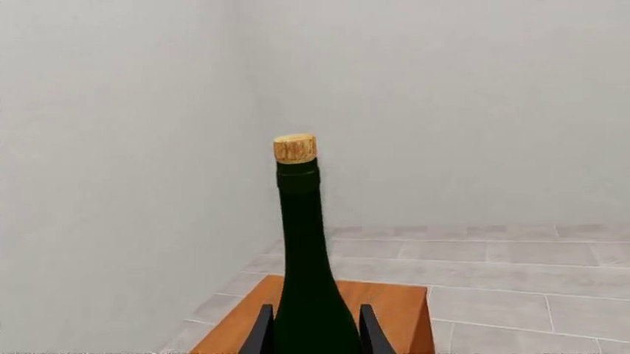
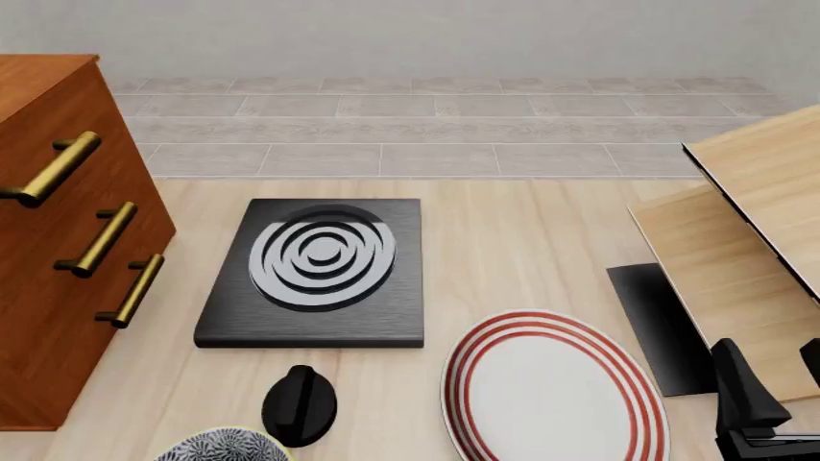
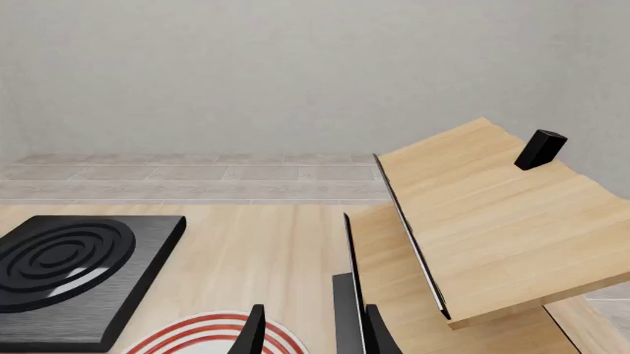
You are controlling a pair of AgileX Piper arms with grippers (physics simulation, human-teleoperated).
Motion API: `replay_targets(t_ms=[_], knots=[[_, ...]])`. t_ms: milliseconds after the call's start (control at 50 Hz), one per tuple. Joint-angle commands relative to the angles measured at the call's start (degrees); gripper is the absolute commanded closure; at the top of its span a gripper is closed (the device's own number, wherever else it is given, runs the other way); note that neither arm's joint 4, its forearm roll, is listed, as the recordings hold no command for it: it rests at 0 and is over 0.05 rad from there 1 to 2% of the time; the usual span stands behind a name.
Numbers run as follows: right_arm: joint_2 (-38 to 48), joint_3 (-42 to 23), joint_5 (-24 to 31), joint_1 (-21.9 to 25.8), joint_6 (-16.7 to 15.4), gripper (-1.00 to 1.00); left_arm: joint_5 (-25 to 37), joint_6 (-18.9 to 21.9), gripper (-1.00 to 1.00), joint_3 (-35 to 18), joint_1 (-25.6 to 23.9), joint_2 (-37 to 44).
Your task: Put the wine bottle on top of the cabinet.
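Wine bottle upright, clamped between left gripper fingers, up above the cabinet top. Right gripper low near striped plate, jaws apart, empty.

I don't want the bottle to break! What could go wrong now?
The left gripper holds the wine bottle low on its body, so the tall neck could tip when let go. The cabinet top showing under it is small, so a poorly centred drop might land near an edge and fall.
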Motion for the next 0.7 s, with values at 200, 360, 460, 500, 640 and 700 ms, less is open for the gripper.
replay_targets(t_ms=[200,360,460,500,640,700], knots=[[0.0,0.0,0.0,0.0,0.0,-1.00,-1.2,1.4,1.00,0.9,0.5,0.3],[0.0,0.0,0.0,0.0,0.0,-1.00,-1.7,1.3,1.00,1.9,0.4,0.6],[0.0,0.0,0.0,0.0,0.0,-1.00,-1.9,1.3,1.00,2.3,0.4,0.7],[0.0,0.0,0.0,0.0,0.0,-1.00,-1.9,1.3,1.00,2.2,0.4,1.0],[0.0,0.0,0.0,0.0,0.0,-1.00,-1.9,1.7,-1.00,1.7,0.8,1.6],[0.0,0.0,0.0,0.0,0.0,-1.00,-1.8,1.6,-1.00,1.7,0.8,1.7]])
